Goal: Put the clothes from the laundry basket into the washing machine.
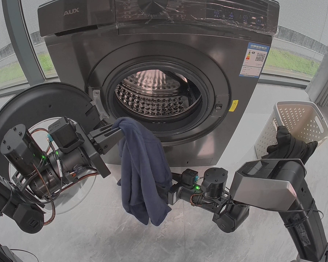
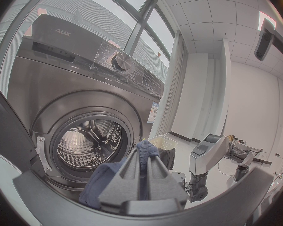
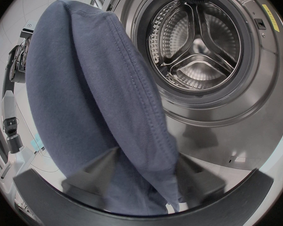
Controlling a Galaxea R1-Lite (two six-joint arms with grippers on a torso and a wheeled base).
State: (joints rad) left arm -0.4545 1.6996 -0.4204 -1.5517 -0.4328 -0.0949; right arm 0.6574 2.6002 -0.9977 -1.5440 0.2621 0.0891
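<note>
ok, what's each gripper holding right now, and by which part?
Left gripper: fingers shut on the top fold of the blue garment, rest hanging free. Right gripper is at its lower part; a hold there cannot be told.

Right tool [image 3: 144,176] partly behind blue garment [image 3: 94,88]

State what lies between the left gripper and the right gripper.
The blue garment hangs between them, pinched by the left gripper above, reaching the right gripper below; head view shows it.
</note>
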